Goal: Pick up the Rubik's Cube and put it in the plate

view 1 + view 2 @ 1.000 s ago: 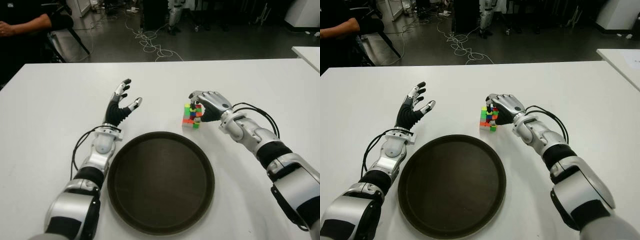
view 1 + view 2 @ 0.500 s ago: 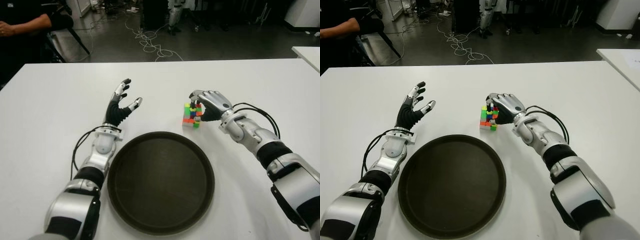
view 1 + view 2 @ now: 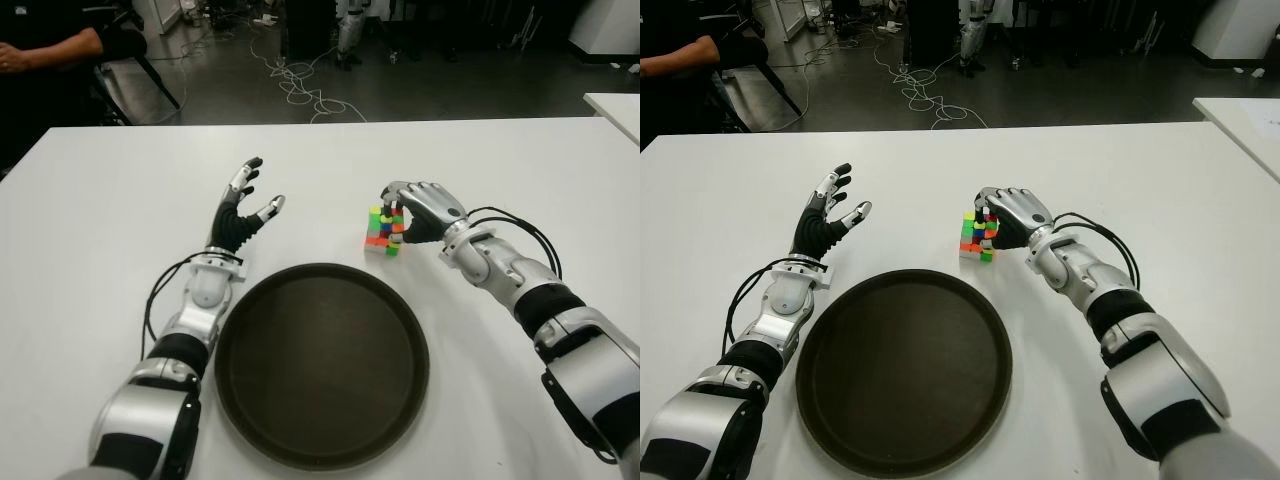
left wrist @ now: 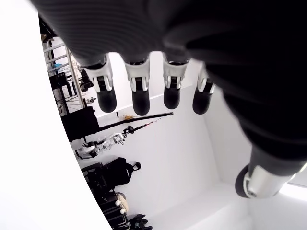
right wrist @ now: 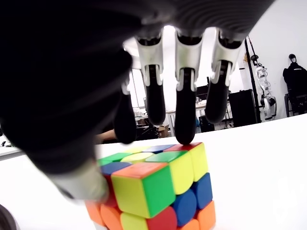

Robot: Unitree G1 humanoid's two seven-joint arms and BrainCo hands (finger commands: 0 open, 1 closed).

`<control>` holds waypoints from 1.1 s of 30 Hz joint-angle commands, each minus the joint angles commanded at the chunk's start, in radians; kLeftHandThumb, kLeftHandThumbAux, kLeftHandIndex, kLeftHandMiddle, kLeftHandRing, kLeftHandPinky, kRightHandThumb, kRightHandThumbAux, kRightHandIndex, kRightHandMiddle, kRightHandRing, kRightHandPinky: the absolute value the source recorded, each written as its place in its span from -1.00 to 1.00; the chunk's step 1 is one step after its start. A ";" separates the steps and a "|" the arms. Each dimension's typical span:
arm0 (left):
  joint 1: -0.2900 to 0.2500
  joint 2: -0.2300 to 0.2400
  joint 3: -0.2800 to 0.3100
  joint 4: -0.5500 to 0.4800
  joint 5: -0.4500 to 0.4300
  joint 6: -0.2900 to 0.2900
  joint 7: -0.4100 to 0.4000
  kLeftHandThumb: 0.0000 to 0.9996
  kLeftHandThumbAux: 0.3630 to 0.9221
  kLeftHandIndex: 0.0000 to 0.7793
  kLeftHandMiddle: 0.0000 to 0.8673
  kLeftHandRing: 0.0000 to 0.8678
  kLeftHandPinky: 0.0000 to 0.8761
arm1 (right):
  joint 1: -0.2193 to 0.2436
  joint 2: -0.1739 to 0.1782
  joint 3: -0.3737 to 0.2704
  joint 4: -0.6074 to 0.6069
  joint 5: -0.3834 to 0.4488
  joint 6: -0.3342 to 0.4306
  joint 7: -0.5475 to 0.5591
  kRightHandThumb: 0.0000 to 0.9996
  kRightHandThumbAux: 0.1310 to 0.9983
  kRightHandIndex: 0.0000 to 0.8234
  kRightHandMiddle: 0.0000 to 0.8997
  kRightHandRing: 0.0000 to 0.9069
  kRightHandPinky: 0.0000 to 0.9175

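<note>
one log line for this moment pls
right robot hand: fingers draped over Rubik's Cube, on table | plate: holds nothing | left robot hand: open

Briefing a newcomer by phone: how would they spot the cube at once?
On the white table, find the dark round plate. Just beyond its far right rim stands the Rubik's Cube, under the right hand: the only multicoloured thing there.
</note>
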 joint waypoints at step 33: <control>-0.003 -0.004 0.006 0.013 -0.006 0.011 -0.005 -0.94 -0.26 -0.85 -0.84 -0.84 -0.79 | -0.017 0.013 0.071 0.028 -0.069 0.143 -0.044 -0.99 -0.20 -1.00 -1.00 -1.00 -1.00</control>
